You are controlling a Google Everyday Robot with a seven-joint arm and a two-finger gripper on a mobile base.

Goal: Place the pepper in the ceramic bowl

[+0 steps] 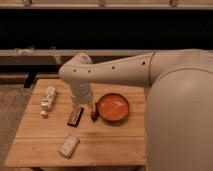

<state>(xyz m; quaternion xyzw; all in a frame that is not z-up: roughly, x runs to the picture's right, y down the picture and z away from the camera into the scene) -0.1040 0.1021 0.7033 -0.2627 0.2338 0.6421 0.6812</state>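
Cream-white smooth shell covers my arm (125, 67), which reaches in from the right, bends at a rounded elbow and drops a short wrist toward the table (115, 145). My gripper (89, 106) hangs under that wrist, over the middle of the table, just left of the ceramic bowl (113, 108). Its fingers stand apart, though not as wide as they go, and nothing is clamped between them. The wrist hides most of them from me, so I cannot tell whether a fingertip touches anything.

The pepper (94, 113) lies on the wood below my gripper, a small dark red-brown sliver, long and narrow, against the left outer rim of the bowl and not inside it. The bowl is round, shallow and orange-red, with a glossy inside that catches pale streaks of light.

Left of the pepper, just beside it, lies a flat dark bar (76, 116) with orange edges, rectangular and set at a slant. Nearer the front edge rests a pale, crinkly packet (69, 146), also slanted. At the far left lies a white bottle-like object (49, 97) on its side, with its small white cap at the near end. I cannot read any lettering on these.

The table is made of light wooden planks with straight seams running left to right.
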